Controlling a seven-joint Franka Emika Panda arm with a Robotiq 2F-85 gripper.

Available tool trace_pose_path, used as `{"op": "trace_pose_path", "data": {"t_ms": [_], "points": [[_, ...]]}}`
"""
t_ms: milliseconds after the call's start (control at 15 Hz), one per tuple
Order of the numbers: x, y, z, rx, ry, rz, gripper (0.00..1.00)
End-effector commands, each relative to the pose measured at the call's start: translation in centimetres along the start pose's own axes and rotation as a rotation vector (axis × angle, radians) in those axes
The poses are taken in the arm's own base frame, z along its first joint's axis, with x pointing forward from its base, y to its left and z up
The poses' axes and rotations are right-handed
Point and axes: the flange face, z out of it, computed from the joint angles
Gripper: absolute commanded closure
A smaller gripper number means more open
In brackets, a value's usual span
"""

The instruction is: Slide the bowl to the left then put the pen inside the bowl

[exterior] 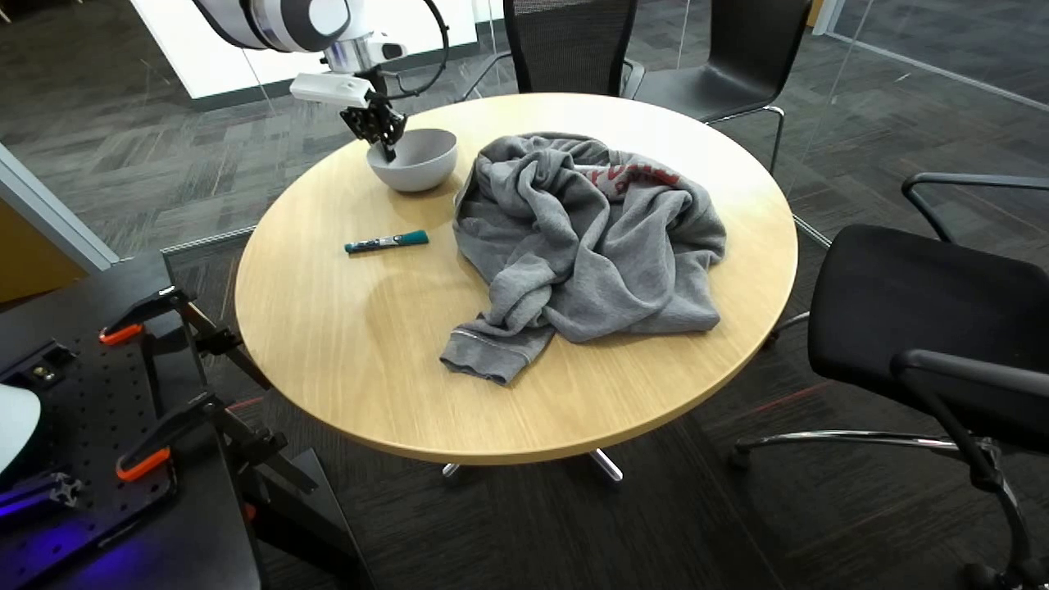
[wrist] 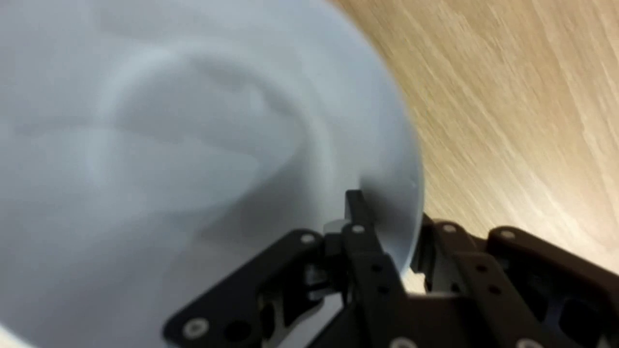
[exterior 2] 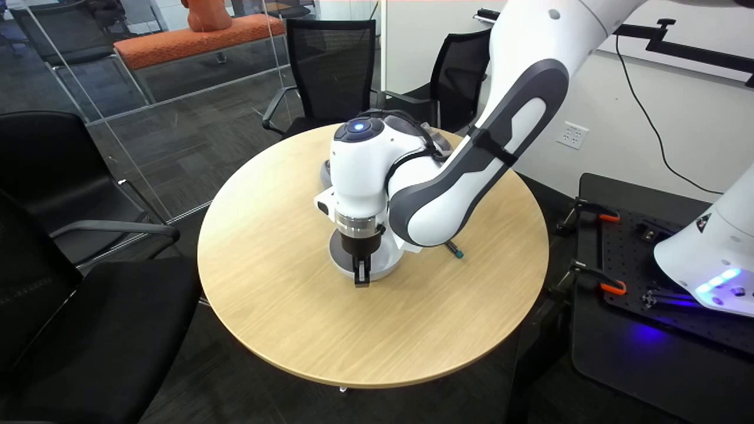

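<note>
The black jointed fingers (wrist: pixel 360 241) straddle the rim of the light grey, round, plain-sided bowl (wrist: pixel 203 145): in the wrist view one finger is inside the wall, its mate just outside. They stand slightly parted with the rim between them; whether they pinch it I cannot tell. The bowl sits mouth upward on a round bench (exterior 2: pixel 330 330) of pale grained wood below the fingers. Past the bowl, on the side away from the fingers, lies a heaped grey cloth sweatshirt (exterior: pixel 590 246) with red lettering. The slim dark pen (exterior: pixel 385 243) with a green cap rests on the bench, outside the bowl, off to one side of the fingers and apart from them. Above the fingers, in an exterior view, is a white arm (exterior 2: pixel 465 188) with dark grey panels, hiding most of the pen and the sweatshirt. Farther out on the pen's side of the fingers, past the edge of the bench, is a black stand (exterior 2: pixel 654 365) with orange-tipped clamps (exterior: pixel 143 465). Black mesh-backed chairs (exterior 2: pixel 331 65) are well apart from the fingers, beyond the bench.
</note>
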Motion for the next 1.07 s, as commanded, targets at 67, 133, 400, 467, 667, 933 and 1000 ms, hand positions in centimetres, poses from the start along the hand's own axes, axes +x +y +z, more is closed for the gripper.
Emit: {"op": "trace_pose_path", "data": {"t_ms": [67,133,400,467,667,933,1000], "points": [[2.1,-1.9,0.3,0.023,-0.032,-0.083,0.99],[2.3,-2.4,0.4,0.023,-0.039,-0.096,0.97],[3.2,-4.8,0.6,0.027,-0.066,-0.170,0.97],[3.5,-5.5,0.7,0.027,-0.073,-0.187,0.97],[4.1,-7.6,1.0,0.023,-0.096,-0.250,0.97],[4.7,-10.0,1.4,0.004,-0.109,-0.304,0.97],[4.8,-10.3,1.5,0.000,-0.109,-0.314,0.97]]}}
